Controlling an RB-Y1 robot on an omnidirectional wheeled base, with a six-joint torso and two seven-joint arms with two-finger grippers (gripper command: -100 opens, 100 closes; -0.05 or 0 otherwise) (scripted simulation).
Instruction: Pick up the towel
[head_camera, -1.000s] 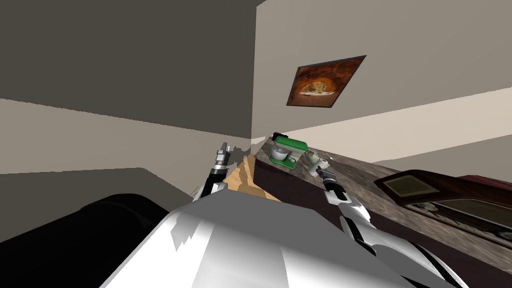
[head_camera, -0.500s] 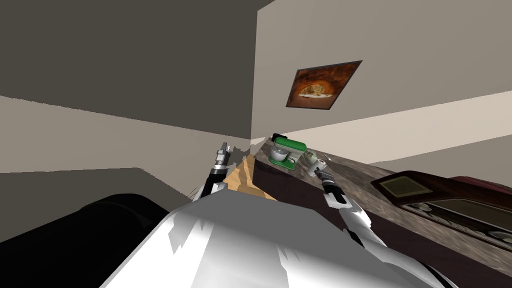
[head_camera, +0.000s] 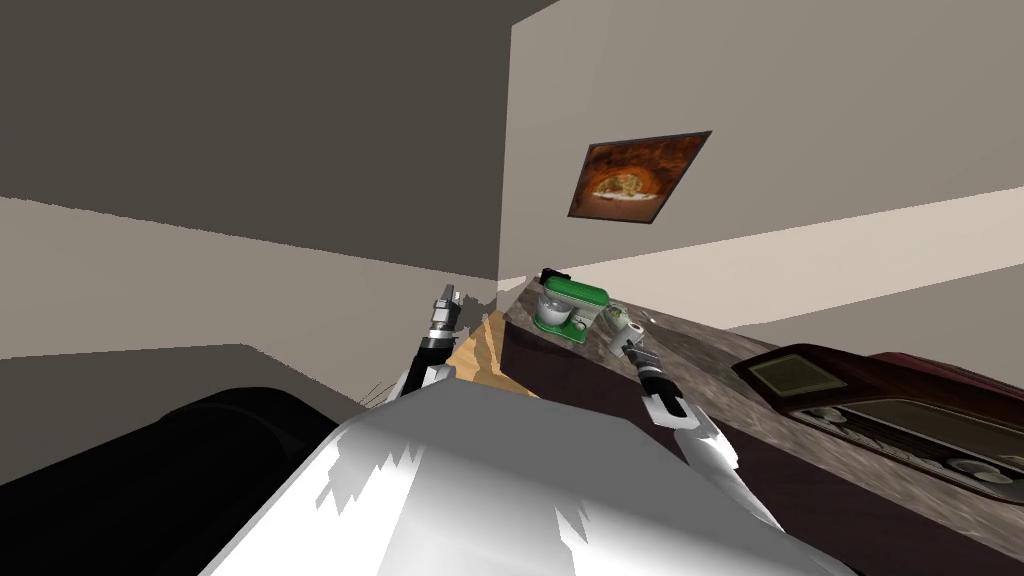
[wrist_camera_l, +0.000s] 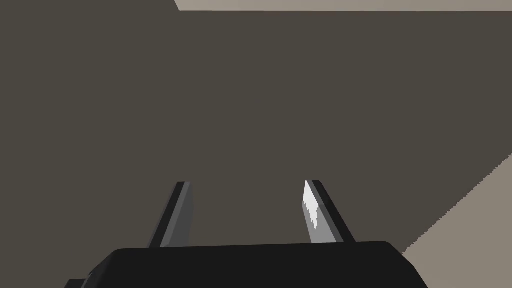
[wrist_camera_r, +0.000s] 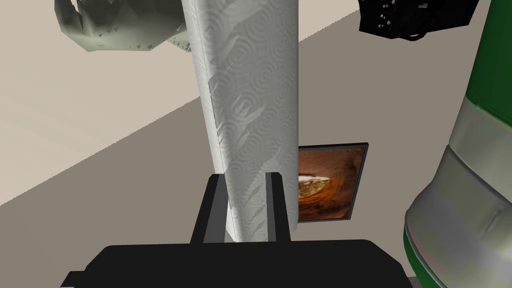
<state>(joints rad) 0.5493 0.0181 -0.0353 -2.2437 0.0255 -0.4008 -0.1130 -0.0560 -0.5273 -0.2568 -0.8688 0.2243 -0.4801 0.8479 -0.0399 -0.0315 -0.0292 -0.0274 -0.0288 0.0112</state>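
1. Right gripper (wrist_camera_r: 245, 210): fingers clamped on the sides of the towel roll (wrist_camera_r: 250, 100), one blade pressed on each side, gripping close to its near end.
2. Towel roll: white with an embossed swirl pattern. It runs straight out from the gripper along the line of the fingers.
3. In the head view the right gripper (head_camera: 630, 348) is over the mottled brown counter (head_camera: 730, 395), near its end and just beside the green mixer (head_camera: 565, 305).
4. Can't tell whether the roll is resting on the counter or is clear of it.
5. In the right wrist view the mixer (wrist_camera_r: 475, 165) is beside the roll but apart from it, with green and silver showing.
6. A crumpled grey-green lump (wrist_camera_r: 115, 25) sits by the far end of the roll.
7. A framed picture (wrist_camera_r: 325, 185) hangs on the wall behind the roll. The head view shows the same picture (head_camera: 637, 178) above the counter.
8. A dark stove (head_camera: 880, 400) is further along the counter, well apart from the roll.
9. Left gripper (wrist_camera_l: 247, 210): fingers apart, holding nothing. In the head view it (head_camera: 445, 300) is raised off the counter's end.
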